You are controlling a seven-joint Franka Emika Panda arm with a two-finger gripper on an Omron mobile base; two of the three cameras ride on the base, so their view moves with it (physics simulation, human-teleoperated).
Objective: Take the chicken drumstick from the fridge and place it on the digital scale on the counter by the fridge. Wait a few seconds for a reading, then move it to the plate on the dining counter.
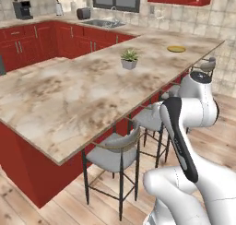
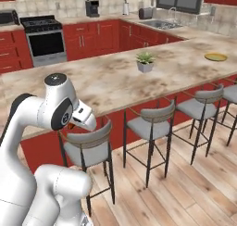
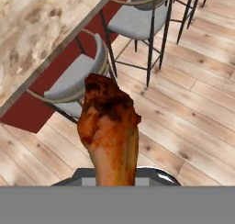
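Chicken drumstick [image 3: 109, 136] clamped in the jaws, thick roasted end pointing away from the hand, bone end buried between the fingers (tips themselves hidden behind the meat in the hand view). Jaws drawn nearly closed, gripping the meat and touching nothing else. Hanging out over the wooden floor [image 3: 183, 103], above the grey-seated stools [image 3: 137, 21] and short of the red-based edge of the dining counter [image 1: 69, 99].

Step in hand, judging by this: carrying the drumstick to the plate [image 1: 176, 49], which sits far down the long bench near its far end, well apart from the arm. Small potted plant [image 1: 129, 59] standing on the bench between here and there, off the direct line along the stool side.

To do it well: keep the grip firm and the wrist steady during travel, since the meat is tapered and could slide. Bring the base along the row of stools rather than stretching the arm (the plate looks out of reach from here). Lift above the bench edge before moving inward, clear the stool backs, centre over the plate, lower until the meat rests on it, then release.

Arm folded close to the base in both base views.
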